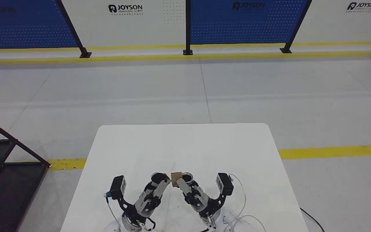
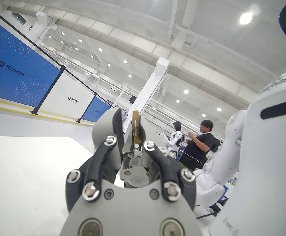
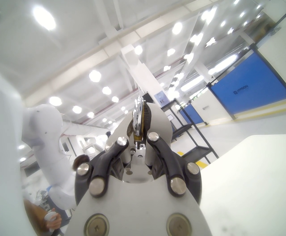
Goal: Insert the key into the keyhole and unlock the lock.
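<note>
- Has the left claw partly open around the brass lock (image 2: 134, 126), edge-on between the dark pads (image 2: 118, 125).
- Pinches the brass lock (image 3: 137, 112) in the right claw (image 3: 141, 116), clenched tight (brass showing just below the key).
- Holds both claws above the white desk (image 1: 174, 145), near its robot-side edge, with the claw tips meeting at the lock in the top view.

Grey floor (image 1: 232, 93) with yellow lines (image 1: 324, 152), blue partition panels (image 1: 35, 23) behind, round ceiling lights (image 2: 245, 17) overhead.
</note>
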`<state>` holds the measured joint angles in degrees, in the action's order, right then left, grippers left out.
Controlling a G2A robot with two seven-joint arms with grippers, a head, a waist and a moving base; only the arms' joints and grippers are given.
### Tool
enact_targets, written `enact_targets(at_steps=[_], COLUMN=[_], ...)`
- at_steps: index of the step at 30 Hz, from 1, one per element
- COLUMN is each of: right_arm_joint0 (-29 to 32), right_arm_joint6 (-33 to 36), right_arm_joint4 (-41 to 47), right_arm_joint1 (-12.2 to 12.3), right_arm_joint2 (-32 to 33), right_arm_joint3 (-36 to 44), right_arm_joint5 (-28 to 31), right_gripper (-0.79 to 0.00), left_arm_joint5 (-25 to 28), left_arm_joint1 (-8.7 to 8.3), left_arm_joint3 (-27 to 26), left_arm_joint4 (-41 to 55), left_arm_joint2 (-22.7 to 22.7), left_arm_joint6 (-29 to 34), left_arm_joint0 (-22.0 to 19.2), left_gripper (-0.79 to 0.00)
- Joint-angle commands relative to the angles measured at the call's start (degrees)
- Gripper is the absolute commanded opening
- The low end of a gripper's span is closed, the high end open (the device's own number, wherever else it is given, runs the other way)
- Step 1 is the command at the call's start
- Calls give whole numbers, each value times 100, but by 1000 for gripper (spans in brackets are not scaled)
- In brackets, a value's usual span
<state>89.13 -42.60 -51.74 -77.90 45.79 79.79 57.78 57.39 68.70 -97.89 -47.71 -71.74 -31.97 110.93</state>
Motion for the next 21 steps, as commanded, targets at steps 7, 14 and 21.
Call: enact_targets(at_steps=[7, 14, 21], right_arm_joint0=[59, 30, -54], right_arm_joint6=[6, 266, 632], right_arm_joint4=[-11, 182, 461], right_arm_joint1=[17, 70, 115], right_arm_joint2=[96, 100, 67], right_arm_joint3=[63, 93, 113], right_arm_joint5=[22, 22, 22], right_gripper=[-785, -785, -785], left_arm_joint5=[61, 61, 61], left_arm_joint1=[-24, -93, -164], left_arm_joint3=[-7, -63, -59], left_arm_joint4=[56, 18, 45], left_arm_joint2=[-150, -157, -132], left_arm_joint6=[35, 160, 228], left_arm_joint0=[51, 57, 37], left_gripper=[-468, -545, -582])
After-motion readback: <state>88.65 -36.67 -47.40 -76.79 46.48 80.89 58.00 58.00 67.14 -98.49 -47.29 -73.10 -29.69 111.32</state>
